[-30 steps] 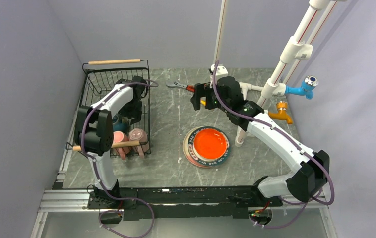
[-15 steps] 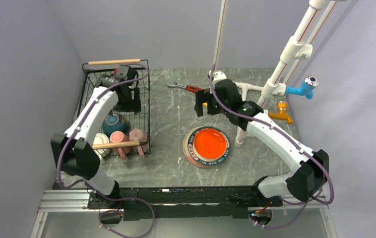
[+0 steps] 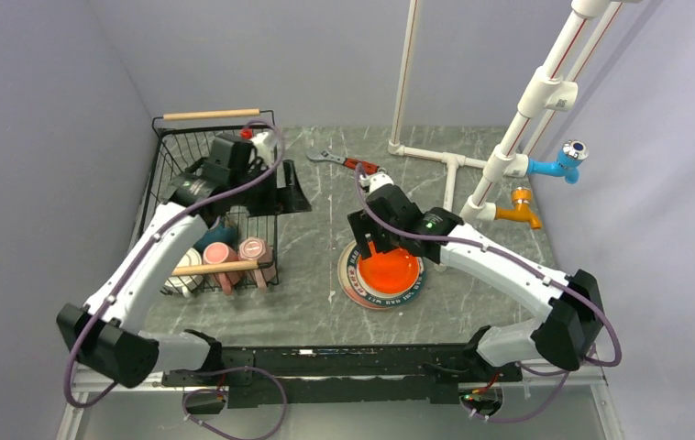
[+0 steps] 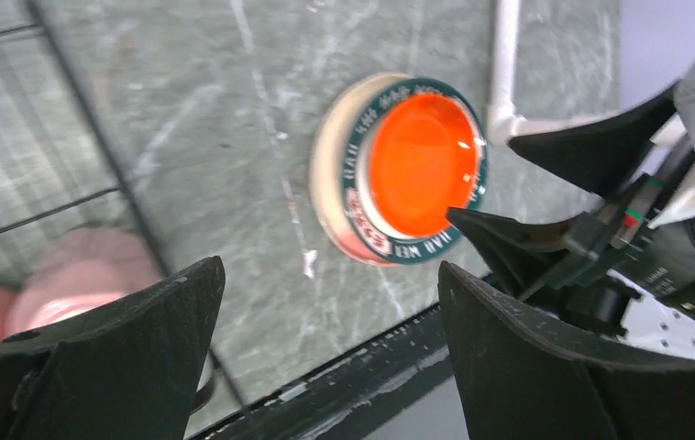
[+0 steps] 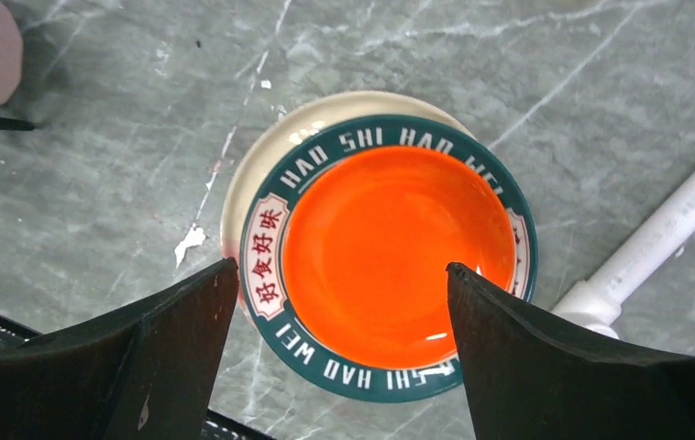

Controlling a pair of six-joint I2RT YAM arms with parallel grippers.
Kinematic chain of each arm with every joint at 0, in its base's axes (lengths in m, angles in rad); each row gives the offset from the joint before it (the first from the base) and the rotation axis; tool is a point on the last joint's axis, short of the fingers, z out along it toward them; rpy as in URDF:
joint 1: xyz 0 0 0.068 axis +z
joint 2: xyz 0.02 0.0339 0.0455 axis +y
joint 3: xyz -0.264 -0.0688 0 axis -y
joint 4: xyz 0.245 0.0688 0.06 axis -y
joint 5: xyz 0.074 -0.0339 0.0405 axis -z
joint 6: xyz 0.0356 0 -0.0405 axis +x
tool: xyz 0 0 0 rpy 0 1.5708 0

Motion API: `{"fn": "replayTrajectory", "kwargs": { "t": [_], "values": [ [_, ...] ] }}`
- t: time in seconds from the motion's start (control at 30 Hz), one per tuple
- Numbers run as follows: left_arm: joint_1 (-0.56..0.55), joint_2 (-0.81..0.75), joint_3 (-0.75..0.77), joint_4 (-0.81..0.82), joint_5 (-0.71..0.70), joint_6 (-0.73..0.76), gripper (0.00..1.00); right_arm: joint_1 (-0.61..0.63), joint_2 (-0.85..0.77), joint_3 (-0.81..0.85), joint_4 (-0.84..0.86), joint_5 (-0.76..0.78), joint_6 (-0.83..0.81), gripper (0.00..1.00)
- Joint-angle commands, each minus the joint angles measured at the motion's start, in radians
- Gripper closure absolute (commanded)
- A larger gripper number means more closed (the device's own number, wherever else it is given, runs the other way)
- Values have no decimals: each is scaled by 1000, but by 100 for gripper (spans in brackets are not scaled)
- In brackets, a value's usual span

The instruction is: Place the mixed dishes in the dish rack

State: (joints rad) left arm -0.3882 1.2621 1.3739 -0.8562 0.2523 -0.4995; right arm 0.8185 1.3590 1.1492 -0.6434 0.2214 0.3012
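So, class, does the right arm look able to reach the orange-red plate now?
Probably yes: the right gripper hangs open directly above the orange-red plate, which sits uncovered on the lettered-rim plate, with nothing between them.

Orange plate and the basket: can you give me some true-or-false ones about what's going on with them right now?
1. The orange plate lies on top of the bigger lettered plate. True.
2. The orange plate is inside the basket. False: it is out on the table, to the right of the basket.
3. The right claw is gripping the orange plate. False: it is open and hangs above the plate with nothing in it.
4. Two pink mugs sit in the basket. True.
5. The wrench is in the basket. False: it lies on the table near the back, outside the basket.
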Motion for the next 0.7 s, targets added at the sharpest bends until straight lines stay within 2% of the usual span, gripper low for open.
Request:
{"fn": "replayTrajectory", "kwargs": {
  "t": [0.0, 0.13, 0.33, 0.67],
  "values": [
    [-96, 86, 5, 160, 157, -26, 11, -2, -140, -48, 24, 59, 67, 16],
    [-208, 195, 62, 165, 123, -5, 16, 3, -286, -121, 88, 20, 59, 16],
    [-309, 404, 110, 165, 133, -3, 30, 6, -500, -226, 125, -8, 43, 16],
    [-375, 643, 160, 183, 169, -14, 41, 6, -590, -243, 71, 15, 91, 15]
  ]
}}
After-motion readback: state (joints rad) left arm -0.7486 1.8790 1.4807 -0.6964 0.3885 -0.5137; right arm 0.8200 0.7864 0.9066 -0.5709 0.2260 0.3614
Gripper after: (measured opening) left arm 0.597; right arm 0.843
